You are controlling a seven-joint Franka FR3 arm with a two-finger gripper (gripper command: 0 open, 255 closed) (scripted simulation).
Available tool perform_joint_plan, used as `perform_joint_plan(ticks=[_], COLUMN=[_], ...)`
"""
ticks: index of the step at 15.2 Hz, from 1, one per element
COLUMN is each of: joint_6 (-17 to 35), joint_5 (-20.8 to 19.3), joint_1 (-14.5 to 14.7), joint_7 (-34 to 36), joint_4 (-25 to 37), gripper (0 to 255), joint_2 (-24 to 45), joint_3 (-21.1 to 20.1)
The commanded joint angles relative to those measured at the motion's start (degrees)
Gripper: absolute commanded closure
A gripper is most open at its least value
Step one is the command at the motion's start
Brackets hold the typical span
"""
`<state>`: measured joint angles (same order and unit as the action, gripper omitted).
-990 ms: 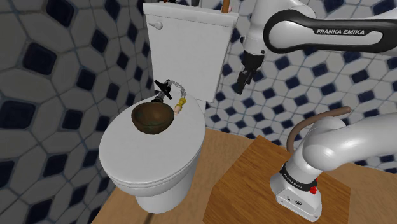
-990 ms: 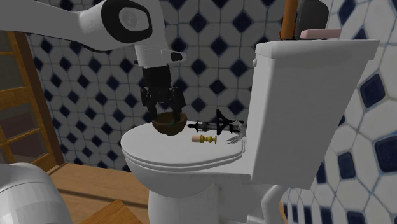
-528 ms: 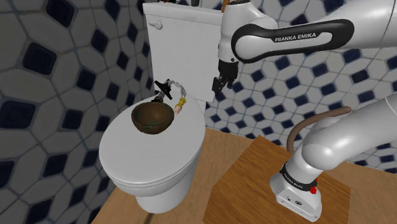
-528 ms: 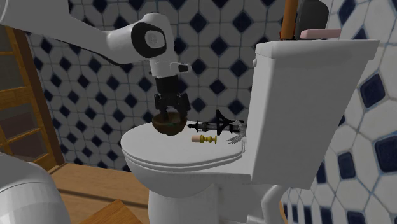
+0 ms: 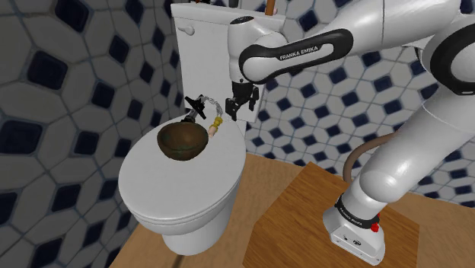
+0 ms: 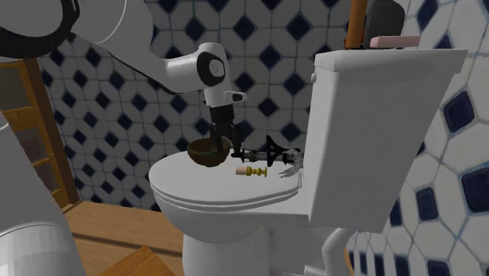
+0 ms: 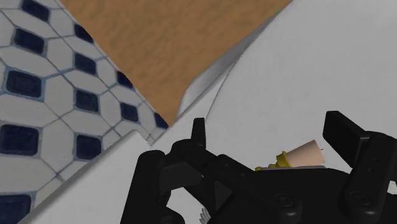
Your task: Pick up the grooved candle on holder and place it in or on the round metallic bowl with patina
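- Hovering low over the back of the closed toilet lid [image 5: 175, 190], the gripper [image 5: 238, 108] hangs close to the front of the tank [image 5: 221, 46].
- The candle on holder [image 5: 216, 124] lies on its side on the lid, pale pinkish candle at one end and yellow holder at the other. It is near the bowl's rim on the tank side, and nothing grips it.
- In the wrist view I see the two black fingers [image 7: 347, 137] standing well apart with nothing clasped, so I read the jaws as wide.
- The candle's pale end peeks past the gripper body there. Most of the holder is hidden behind that body, and I cannot make out any grooves.
- The brown bowl [image 5: 183, 141] sits upright on the lid with a dark interior.
- In the second exterior view the fingertips overlap the bowl's far rim, and I cannot tell contact from that angle. The shoulder view shows them apart.
- A black spiky object [image 5: 196, 105] with a silvery chain-like piece [image 5: 211, 101] lies behind the bowl by the tank. I cannot name it.
- A pink slab [image 6: 396, 40] rests on the tank top. The dark item [image 6: 384, 19] and brown rod [image 6: 356, 23] behind it are cut off by the frame's edge.
- The arm's upper links run out of frame in both exterior views.
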<state>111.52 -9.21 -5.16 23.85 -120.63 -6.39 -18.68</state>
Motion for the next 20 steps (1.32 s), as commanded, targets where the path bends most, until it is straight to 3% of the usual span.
perform_joint_plan(ticks=[1, 6, 13, 20], joint_6=[0.0, -1.6, -7.0, -2.3], joint_5=[-2.1, -7.5, -12.5, -13.2], joint_1=[-0.1, 1.4, 5.5, 4.8], joint_7=[4.0, 12.5, 20.2, 20.8], joint_4=[3.9, 15.6, 36.2, 32.3], gripper=[0, 0, 0, 0], joint_2=[5.2, 18.5, 36.9, 37.8], joint_3=[-0.8, -0.9, 1.7, 2.3])
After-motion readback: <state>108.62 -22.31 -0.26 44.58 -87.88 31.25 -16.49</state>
